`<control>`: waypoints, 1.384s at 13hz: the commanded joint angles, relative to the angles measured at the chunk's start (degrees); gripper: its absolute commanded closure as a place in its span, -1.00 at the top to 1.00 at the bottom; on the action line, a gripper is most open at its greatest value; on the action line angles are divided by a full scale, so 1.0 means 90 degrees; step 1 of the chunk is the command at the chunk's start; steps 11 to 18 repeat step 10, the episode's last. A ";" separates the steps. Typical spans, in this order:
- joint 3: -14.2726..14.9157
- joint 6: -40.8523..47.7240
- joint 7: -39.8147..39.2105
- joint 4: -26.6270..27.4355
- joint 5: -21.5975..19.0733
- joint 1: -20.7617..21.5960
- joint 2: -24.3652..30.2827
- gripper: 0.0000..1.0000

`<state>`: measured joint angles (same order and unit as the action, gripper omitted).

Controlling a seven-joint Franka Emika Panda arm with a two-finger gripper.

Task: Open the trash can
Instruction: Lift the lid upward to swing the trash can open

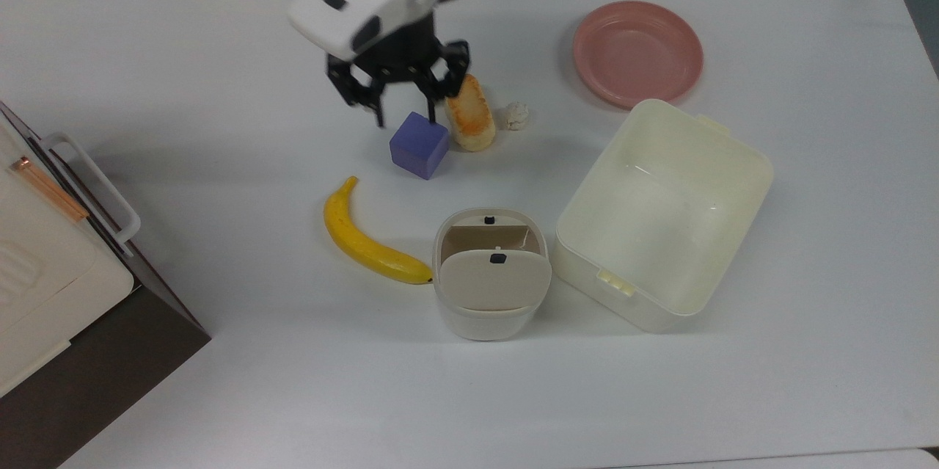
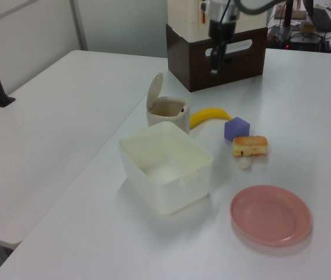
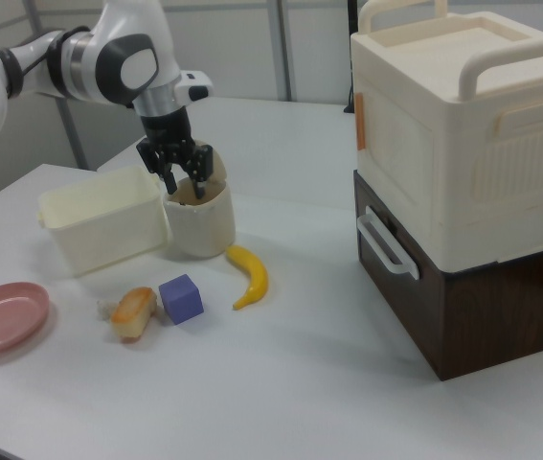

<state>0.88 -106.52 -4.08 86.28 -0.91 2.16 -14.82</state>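
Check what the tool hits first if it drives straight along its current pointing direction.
The tool points straight down, open, raised over the table. First contact is probably the purple cube, or bare table between it and the banana. Depth is unclear.

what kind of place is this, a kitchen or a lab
Most likely a robotics lab or test room: a robot arm's gripper hangs over a plain white table set with props such as a purple cube and a banana.
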 commanded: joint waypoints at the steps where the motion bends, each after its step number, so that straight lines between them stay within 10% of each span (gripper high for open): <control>1: 0.0029 0.0244 -0.0278 0.0189 0.0180 -0.0268 0.0231 1.00; 18: 0.0039 0.0497 -0.0016 0.0160 0.0150 -0.0474 0.0456 1.00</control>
